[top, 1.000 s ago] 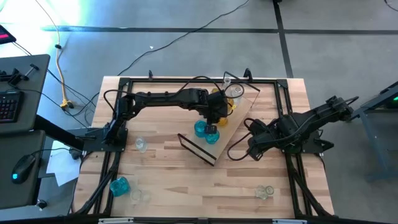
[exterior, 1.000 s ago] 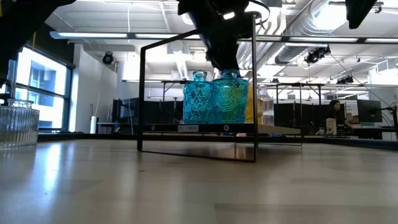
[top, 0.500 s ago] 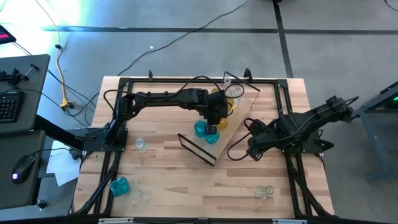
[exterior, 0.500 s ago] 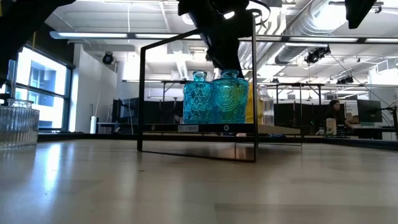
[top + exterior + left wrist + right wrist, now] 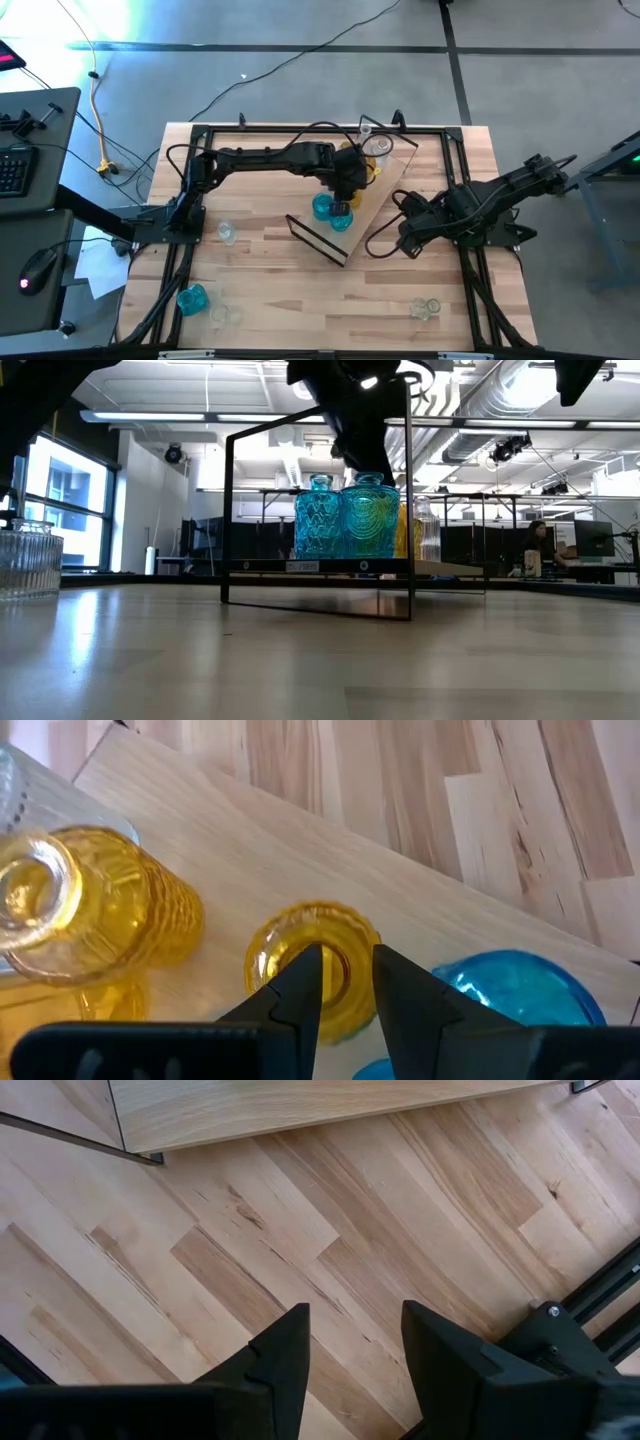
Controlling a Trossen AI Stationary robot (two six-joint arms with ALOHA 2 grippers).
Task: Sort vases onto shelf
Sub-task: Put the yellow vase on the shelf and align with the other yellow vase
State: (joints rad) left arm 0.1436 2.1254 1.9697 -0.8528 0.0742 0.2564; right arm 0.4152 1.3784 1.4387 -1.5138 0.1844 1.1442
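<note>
The shelf (image 5: 388,183) lies slantwise on the table's middle. Two teal vases (image 5: 322,207) (image 5: 342,218) stand at its near end, amber ones (image 5: 366,170) at its middle, clear ones (image 5: 378,148) at its far end. My left gripper (image 5: 346,190) is above the shelf, pointing down, part open at an amber vase (image 5: 312,960) that stands beside a teal one (image 5: 515,985). A second amber vase (image 5: 95,910) is next to it. My right gripper (image 5: 405,240) is open, high over the bare table right of the shelf. My left gripper comes from above, pointing down, at the amber vase's mouth. One finger (image 5: 305,975) sits inside the mouth and the other (image 5: 395,980) outside, with the neck's rim (image 5: 350,948) between them. The vase is upright with its base on the shelf board (image 5: 330,860).
Loose vases stand on the table: a clear one (image 5: 228,232) at the left, a teal one (image 5: 191,298) and a clear one (image 5: 220,315) at the near left, a clear one (image 5: 425,308) at the near right. Black rails (image 5: 470,280) frame the table. The shelf's wire frame (image 5: 320,510) stands at its near end.
</note>
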